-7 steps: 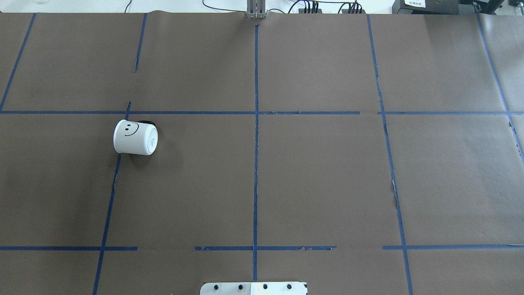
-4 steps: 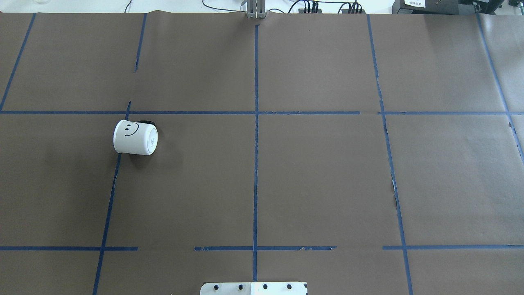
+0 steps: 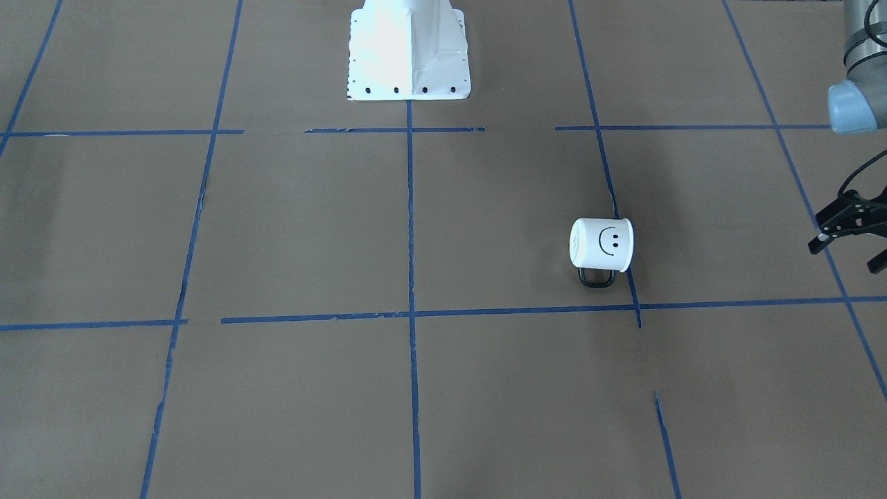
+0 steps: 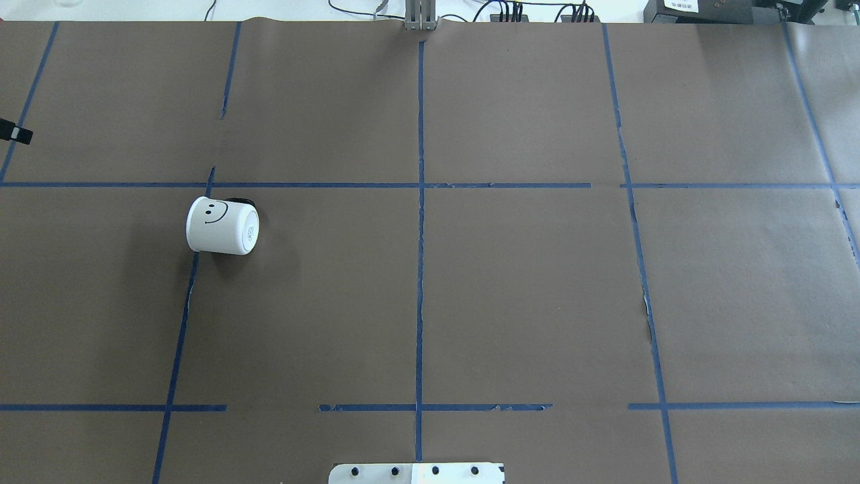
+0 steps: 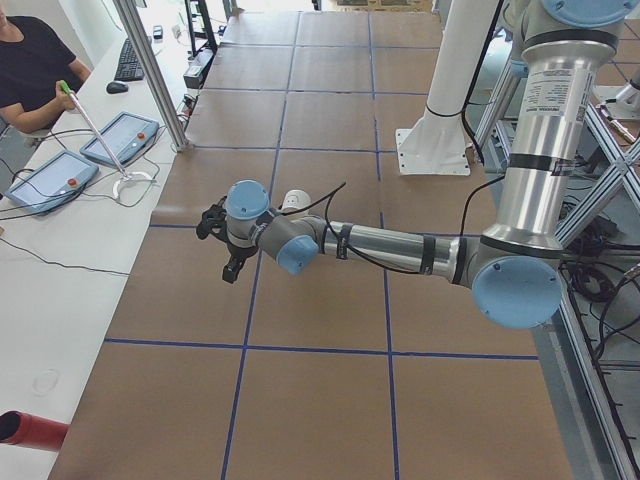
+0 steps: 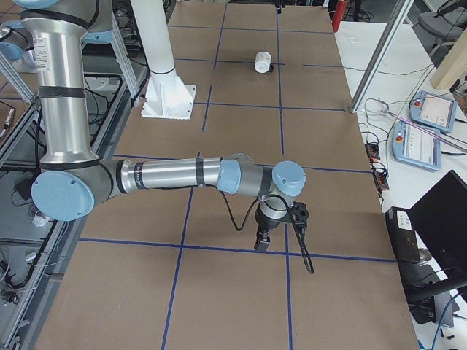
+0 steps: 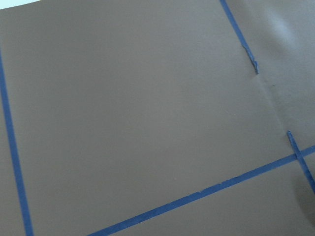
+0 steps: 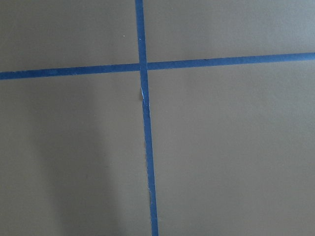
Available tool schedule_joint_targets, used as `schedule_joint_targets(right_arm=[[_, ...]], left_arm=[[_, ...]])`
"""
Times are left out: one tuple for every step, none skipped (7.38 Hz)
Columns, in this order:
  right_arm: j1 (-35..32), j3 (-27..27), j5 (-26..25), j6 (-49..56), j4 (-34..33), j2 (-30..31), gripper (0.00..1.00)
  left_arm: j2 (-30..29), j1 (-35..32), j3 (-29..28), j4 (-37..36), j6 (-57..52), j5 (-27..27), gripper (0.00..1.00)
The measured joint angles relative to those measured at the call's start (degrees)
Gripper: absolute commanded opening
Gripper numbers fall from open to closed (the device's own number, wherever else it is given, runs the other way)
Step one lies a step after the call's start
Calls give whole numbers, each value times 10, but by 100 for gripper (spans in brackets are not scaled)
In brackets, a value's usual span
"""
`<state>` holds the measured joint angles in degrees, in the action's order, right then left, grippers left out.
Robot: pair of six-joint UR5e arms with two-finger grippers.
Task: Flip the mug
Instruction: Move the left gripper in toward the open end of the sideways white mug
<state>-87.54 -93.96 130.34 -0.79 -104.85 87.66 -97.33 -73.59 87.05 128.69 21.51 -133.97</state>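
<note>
The mug (image 4: 222, 225) is white with a black smiley on the side that faces up. It lies on its side left of the table's middle, its flat base toward the table's centre and its dark handle (image 3: 596, 277) on the operators' side. It also shows in the front view (image 3: 601, 244) and both side views (image 6: 263, 62). My left gripper (image 3: 849, 244) is open and empty, well apart from the mug on the table's left side; one fingertip (image 4: 16, 132) shows overhead. My right gripper (image 6: 277, 227) hangs over the table's right end; it is open.
Brown paper with blue tape lines (image 4: 420, 269) covers the table. The white robot base (image 3: 407, 48) stands at the near middle edge. Operator consoles (image 5: 60, 170) and a person sit beyond the far edge. Both wrist views show only paper and tape.
A fingertip of my left gripper has come into the overhead view at its left edge. The mug has not moved.
</note>
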Motion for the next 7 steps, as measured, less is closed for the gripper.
schedule_joint_targets(right_arm=[[0,0,0,0,0,0,100],[0,0,0,0,0,0,100],[0,0,0,0,0,0,100],[0,0,0,0,0,0,100],[0,0,0,0,0,0,100],[0,0,0,0,0,0,100],[0,0,0,0,0,0,100]], left_arm=[[-1,22,-11,60,60,0,100],[-4,52,-26,124,133,0,100],[-10,79,-48,187,206,0,100],[-21,107,-71,240,277,0,100],[-34,130,-88,274,347,0,100],[-45,141,-98,296,415,0,100],[-52,146,-110,326,476,0,100]])
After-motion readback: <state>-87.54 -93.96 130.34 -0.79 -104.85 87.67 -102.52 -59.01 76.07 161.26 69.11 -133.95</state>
